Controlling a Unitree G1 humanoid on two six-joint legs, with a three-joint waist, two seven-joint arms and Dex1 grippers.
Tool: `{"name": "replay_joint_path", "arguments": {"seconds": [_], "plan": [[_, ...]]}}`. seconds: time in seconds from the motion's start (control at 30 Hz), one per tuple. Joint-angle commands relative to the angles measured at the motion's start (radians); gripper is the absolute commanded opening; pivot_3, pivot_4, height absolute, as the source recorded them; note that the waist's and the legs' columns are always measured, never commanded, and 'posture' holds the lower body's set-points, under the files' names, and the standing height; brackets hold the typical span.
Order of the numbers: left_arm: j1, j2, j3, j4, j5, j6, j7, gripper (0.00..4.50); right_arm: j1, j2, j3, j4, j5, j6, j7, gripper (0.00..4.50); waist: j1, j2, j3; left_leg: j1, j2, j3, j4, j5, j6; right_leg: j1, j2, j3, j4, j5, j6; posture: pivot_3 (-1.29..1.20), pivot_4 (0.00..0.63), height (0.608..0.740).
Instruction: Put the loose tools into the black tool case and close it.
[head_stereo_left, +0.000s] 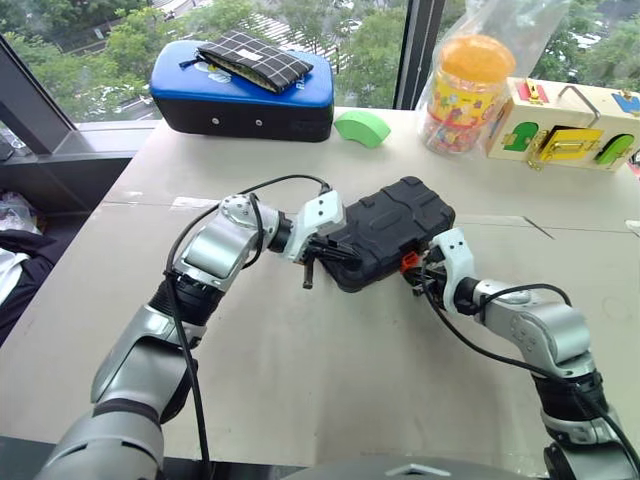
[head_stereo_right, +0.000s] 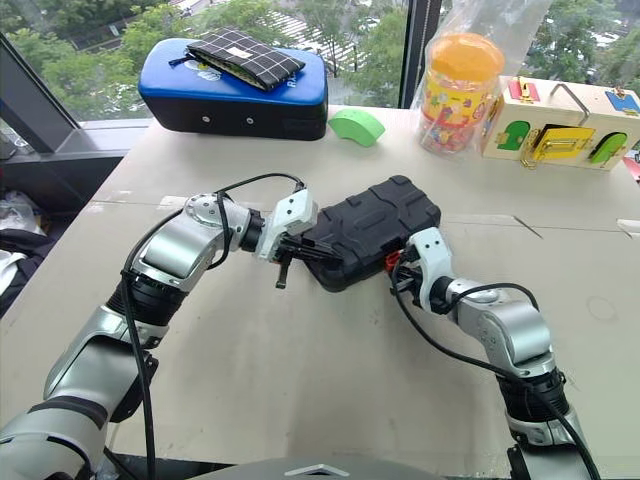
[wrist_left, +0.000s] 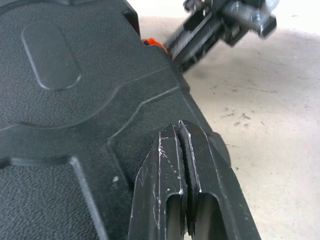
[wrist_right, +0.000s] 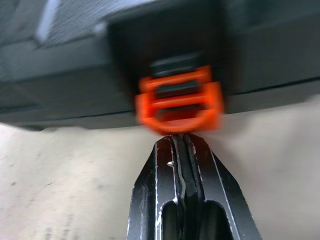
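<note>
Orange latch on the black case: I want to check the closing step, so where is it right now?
The orange latch sits on the black tool case's front edge, toward the robot's right, directly ahead of the shut right gripper; the left gripper presses the lid.

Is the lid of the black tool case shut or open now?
Shut: the black tool case shows only its ribbed shell. Whether its orange latch is locked, cannot tell.

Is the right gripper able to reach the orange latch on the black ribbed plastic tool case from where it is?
Probably yes: the shut right gripper sits just below the orange latch, nothing between them.
</note>
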Motion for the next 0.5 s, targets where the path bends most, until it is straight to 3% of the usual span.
{"name": "replay_joint_path", "arguments": {"seconds": [0.03, 0.5], "plan": [[0.027, 0.014, -0.028, 0.000, 0.037, 0.039, 0.002, 0.04, -0.039, 0.030, -0.011, 0.028, -0.013, -0.050, -0.002, 0.00, -0.001, 0.000, 0.000, 0.000, 0.000, 0.000, 0.000, 0.000, 0.000, 0.000, 0.000, 0.000, 0.000, 0.000, 0.000, 0.00, 0.150, 0.740], [0.052, 0.018, -0.028, 0.009, 0.051, 0.027, -0.007, 0.04, -0.037, 0.024, -0.067, -0.062, -0.001, -0.121, 0.012, 0.00, -0.011, 0.000, 0.000, 0.001, 0.000, 0.000, 0.001, 0.000, 0.000, 0.000, 0.000, 0.001, 0.002, 0.000, 0.000, 0.00, 0.150, 0.740]]}}
